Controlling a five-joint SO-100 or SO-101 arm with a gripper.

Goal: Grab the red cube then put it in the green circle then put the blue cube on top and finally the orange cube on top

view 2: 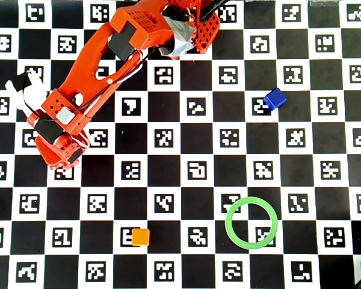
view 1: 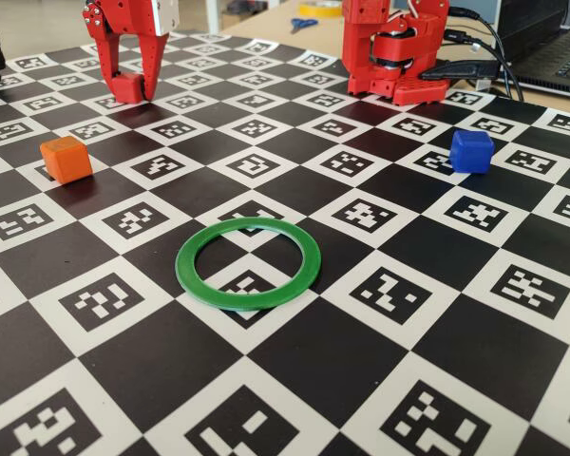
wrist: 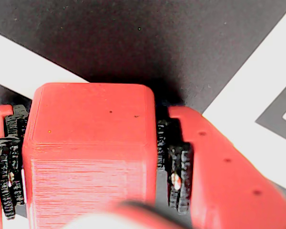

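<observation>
The red cube (wrist: 90,157) sits between the jaws of the gripper (view 1: 136,87), a finger pad (wrist: 177,176) touching each side — in the fixed view it rests on the board (view 1: 294,370) at the far left. In that view the orange cube (view 1: 66,159) lies in front of the jaws and a little left, near them. The ring (view 1: 248,263) lies flat farther forward and to the right, nothing in it. The blue cube (view 1: 471,150) stands well apart, far right of the jaws — behind the ring.
</observation>
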